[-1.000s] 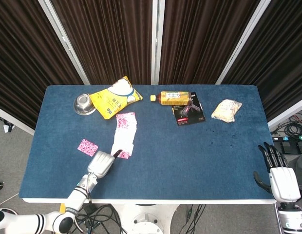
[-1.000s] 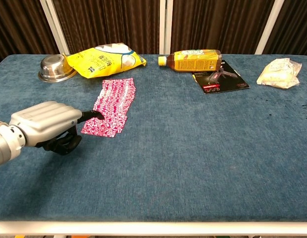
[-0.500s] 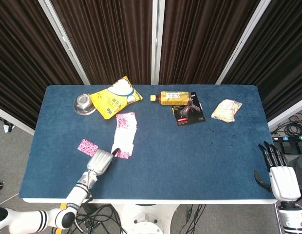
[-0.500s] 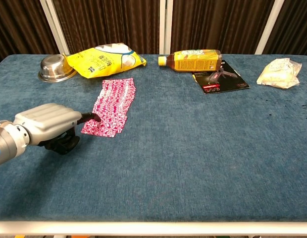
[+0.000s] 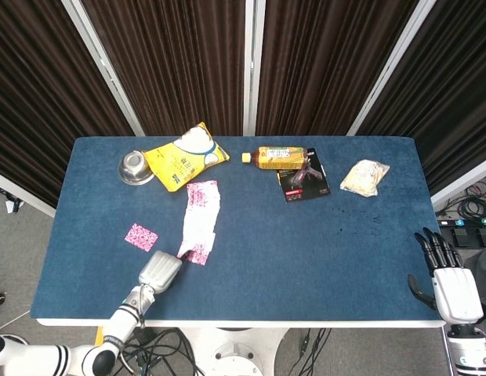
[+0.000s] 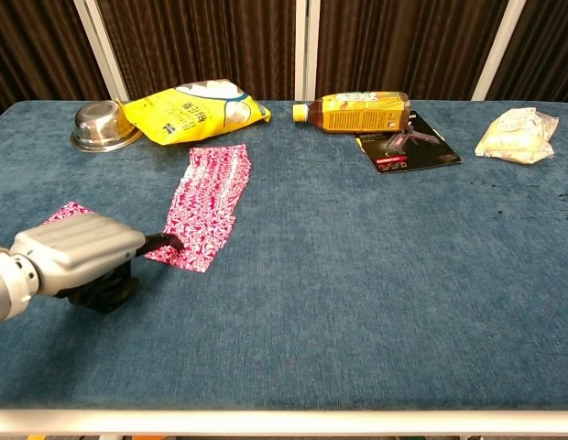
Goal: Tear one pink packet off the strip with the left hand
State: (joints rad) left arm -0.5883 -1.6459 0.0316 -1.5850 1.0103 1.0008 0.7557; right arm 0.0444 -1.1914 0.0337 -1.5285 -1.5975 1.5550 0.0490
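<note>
The pink packet strip [image 5: 199, 219] [image 6: 208, 203] lies flat on the blue table [image 5: 306, 243], running from near the yellow bag toward the front left. My left hand [image 5: 160, 270] [image 6: 75, 258] sits at its near end. A dark fingertip [image 6: 167, 242] holds the strip's near left corner, and the other fingers are curled under the hand. One loose pink packet [image 5: 141, 236] [image 6: 66, 213] lies apart to the left, partly hidden behind the hand in the chest view. My right hand [image 5: 450, 278] hangs past the table's right front corner, fingers spread and holding nothing.
At the back left are a steel bowl [image 5: 135, 167] [image 6: 103, 125] and a yellow snack bag [image 5: 184, 157] [image 6: 190, 110]. Further right lie an orange drink bottle [image 5: 281, 157] [image 6: 357, 111], a dark booklet [image 5: 304, 182] [image 6: 408, 150] and a pale wrapped packet [image 5: 364, 177] [image 6: 516, 134].
My left hand has drawn back toward the front edge. The strip's near end has come with it, so the strip now lies slanted and the loose packet shows behind the hand.
</note>
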